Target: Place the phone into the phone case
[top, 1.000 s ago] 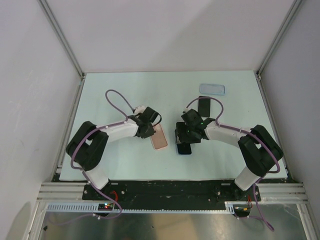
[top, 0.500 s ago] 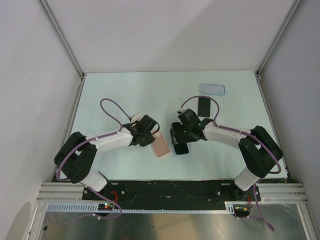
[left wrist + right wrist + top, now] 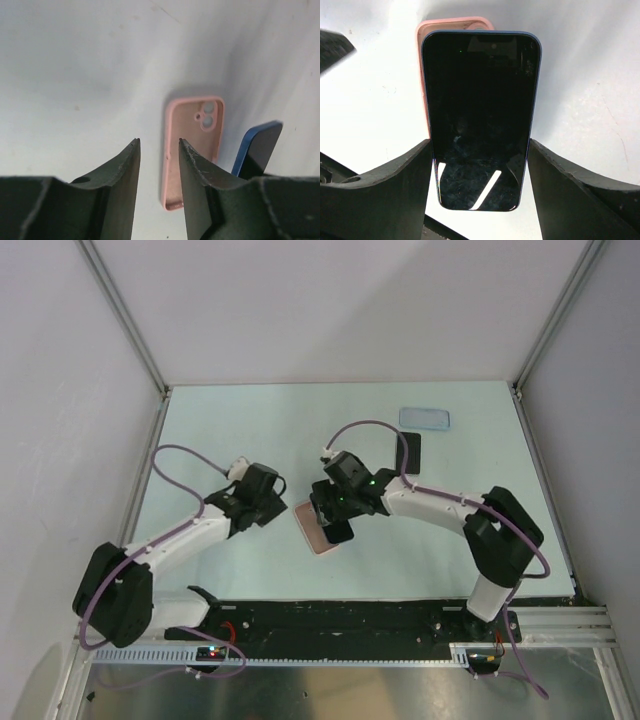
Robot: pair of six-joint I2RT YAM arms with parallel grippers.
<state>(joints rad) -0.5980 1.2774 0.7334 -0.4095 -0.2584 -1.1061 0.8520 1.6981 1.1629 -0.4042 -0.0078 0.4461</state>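
Your right gripper point(image 3: 479, 145) has its fingers point(image 3: 395, 185) clamped on the two long edges of a blue-edged phone point(image 3: 480, 95), dark glossy face toward the wrist camera. It hangs at mid-bench over a pink case point(image 3: 187, 120) that lies flat on the bench point(image 3: 220, 430), open side up, camera cut-out showing. From the right wrist, the pink rim pokes out past the phone's far end and left side. From the left wrist, the phone stands tilted at the case's right edge. You cannot tell whether that phone and the pink case touch. Your left gripper point(image 3: 159, 142) sits near the pink case, on its left, fingers parted by a narrow gap, grasping nothing, bare bench showing between them. The black phone point(image 3: 408, 450) lies flat at the far right of the bench, partly crossed by the right arm's cable point(image 3: 400, 445), clear of both grippers. The light-blue case point(image 3: 425, 418) lies just beyond it, farther back, apart from it; the black phone is not in it.
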